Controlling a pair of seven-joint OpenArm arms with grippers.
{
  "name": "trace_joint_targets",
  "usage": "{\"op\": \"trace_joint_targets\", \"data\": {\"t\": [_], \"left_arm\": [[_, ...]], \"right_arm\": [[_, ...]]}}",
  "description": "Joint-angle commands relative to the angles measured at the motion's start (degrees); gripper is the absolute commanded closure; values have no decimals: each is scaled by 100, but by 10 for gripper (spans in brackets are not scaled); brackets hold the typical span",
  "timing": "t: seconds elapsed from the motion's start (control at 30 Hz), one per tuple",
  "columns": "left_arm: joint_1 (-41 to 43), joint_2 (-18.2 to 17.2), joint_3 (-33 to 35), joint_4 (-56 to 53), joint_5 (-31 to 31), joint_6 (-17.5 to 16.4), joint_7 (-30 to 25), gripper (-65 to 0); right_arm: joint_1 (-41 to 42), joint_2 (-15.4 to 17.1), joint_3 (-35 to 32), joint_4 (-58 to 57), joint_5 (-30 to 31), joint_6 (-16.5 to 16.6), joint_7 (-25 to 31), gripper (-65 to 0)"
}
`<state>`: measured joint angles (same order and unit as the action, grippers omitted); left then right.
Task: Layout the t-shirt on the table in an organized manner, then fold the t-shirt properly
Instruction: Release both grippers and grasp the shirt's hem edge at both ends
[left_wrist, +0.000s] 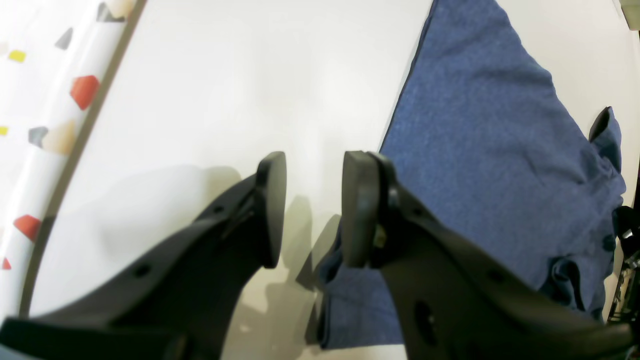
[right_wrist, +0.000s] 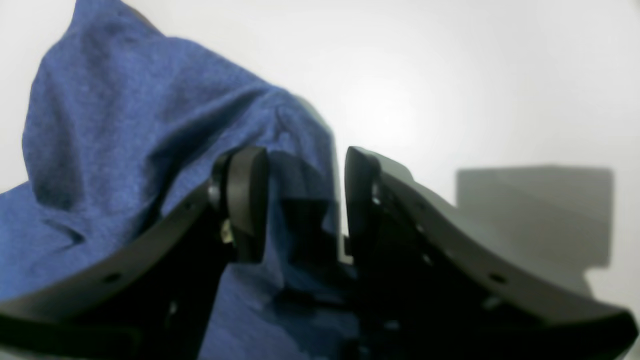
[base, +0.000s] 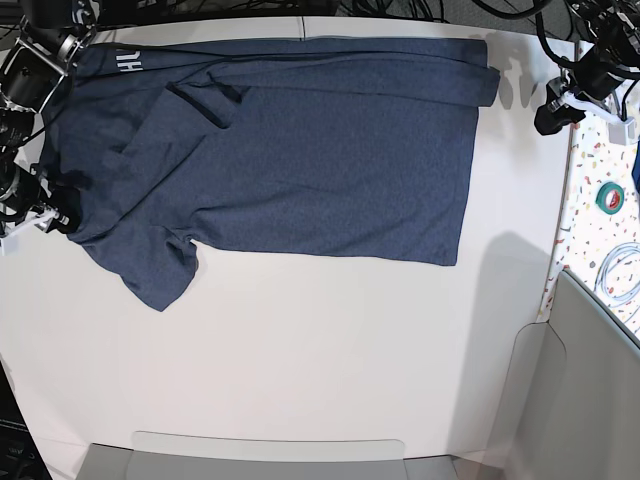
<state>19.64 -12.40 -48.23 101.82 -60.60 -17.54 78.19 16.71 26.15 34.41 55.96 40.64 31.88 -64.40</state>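
The navy t-shirt (base: 300, 160) lies spread across the far part of the white table (base: 300, 350), one sleeve (base: 160, 275) pointing toward the front and white lettering (base: 127, 62) showing at its far left. At the shirt's left edge sits my right gripper (base: 55, 215). In the right wrist view the right gripper (right_wrist: 305, 200) is open, with a rumpled fold of t-shirt (right_wrist: 125, 125) in the gap between its fingers. My left gripper (left_wrist: 312, 210) is open over bare table (left_wrist: 225, 75), its right finger just over a corner of the t-shirt (left_wrist: 475, 165). In the base view the left gripper (base: 558, 108) hangs right of the shirt.
A narrow speckled surface (base: 600, 220) runs along the table's right side, carrying a green tape roll (base: 611, 196) and a coiled cable (base: 620, 270). It also shows as the speckled strip (left_wrist: 30, 100) in the left wrist view. A grey panel (base: 590, 380) stands at the front right.
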Motion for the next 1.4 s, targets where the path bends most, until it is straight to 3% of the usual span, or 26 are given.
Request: {"op": "trace_joint_targets", "data": {"t": [0.0,0.3,0.43,0.57,0.77,0.9,1.1,1.37], "left_arm": [[-25,-100,-34,82,-125,-9,-61,-192],[-52,-109,-34,82,-125,-9,-61,-192],[-342,-241,-26,82,-125,-9,-52,-194],[-1080,-742,616,-490,-125,-9,-52,-195],[-3050,-1313,2075,-3435,-134,-9,-246,-209],[-3858,-1437,3034,-4877,-134,-9,-1002,-227],[-4342,-1454,4221,-5932,-134,-9,-1978,-227],[-4307,-1129,4634,-5993,-134,-9,-2153,-227]], "right_arm": [[100,18,0,78,98,87,53,-253],[92,-184,-8,78,-139,104,18,-235],[65,-184,-17,78,-183,87,1,0],[13,-184,-17,87,-192,78,1,0],[4,-176,-17,87,-192,78,1,0],[4,-176,-17,87,-192,78,1,0],[4,-176,-17,87,-192,78,1,0],[4,-184,-17,87,-192,78,-8,0]]}}
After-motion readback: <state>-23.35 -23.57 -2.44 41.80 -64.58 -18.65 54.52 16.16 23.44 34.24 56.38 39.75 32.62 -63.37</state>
